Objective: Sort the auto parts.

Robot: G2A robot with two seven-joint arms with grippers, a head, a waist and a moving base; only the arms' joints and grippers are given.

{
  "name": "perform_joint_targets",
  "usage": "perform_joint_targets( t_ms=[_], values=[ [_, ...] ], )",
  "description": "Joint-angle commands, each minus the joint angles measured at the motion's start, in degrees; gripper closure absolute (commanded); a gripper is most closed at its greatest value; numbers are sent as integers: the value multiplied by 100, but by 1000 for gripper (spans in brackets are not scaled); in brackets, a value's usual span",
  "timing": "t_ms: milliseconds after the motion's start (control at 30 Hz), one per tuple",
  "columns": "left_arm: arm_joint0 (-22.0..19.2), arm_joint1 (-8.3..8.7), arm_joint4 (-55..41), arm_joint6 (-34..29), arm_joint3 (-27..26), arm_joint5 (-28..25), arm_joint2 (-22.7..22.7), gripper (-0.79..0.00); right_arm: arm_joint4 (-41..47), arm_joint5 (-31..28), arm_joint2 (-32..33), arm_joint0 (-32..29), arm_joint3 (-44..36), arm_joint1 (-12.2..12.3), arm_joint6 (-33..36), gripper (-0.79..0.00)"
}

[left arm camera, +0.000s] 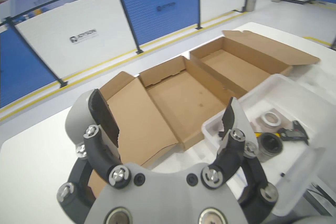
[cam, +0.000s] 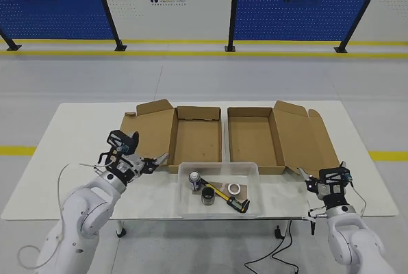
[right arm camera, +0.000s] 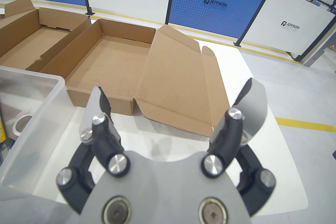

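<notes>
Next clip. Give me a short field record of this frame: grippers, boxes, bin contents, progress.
left gripper: open, empty, near the left box lid
right gripper: open, empty, near the right box lid
boxes: both open, nothing inside
bin: clear, holds white ring, dark cylinder, caliper, small capped part
progress: no part sorted yet
</notes>
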Motion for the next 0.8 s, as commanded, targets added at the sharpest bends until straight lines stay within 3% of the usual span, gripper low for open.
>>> perform_joint_targets(
  t_ms=[0, 367, 533, 767],
  values=[
    [-262, 1, -59, -399, 41, -315, 243, -785, 0, 0, 0, 0, 0, 0, 0, -785],
    [-1240, -15, -1269, -2195, 722, -1623, 1385, -785, 0, 0, 0, 0, 0, 0, 0, -785],
    [-1561, -30, -1690, -2676, 1097, -1510, 1673, -785, 0, 0, 0, 0, 0, 0, 0, -785],
    [-1581, -31, -1694, -2694, 1108, -1501, 1687, -785, 0, 0, 0, 0, 0, 0, 0, -785]
  ],
)
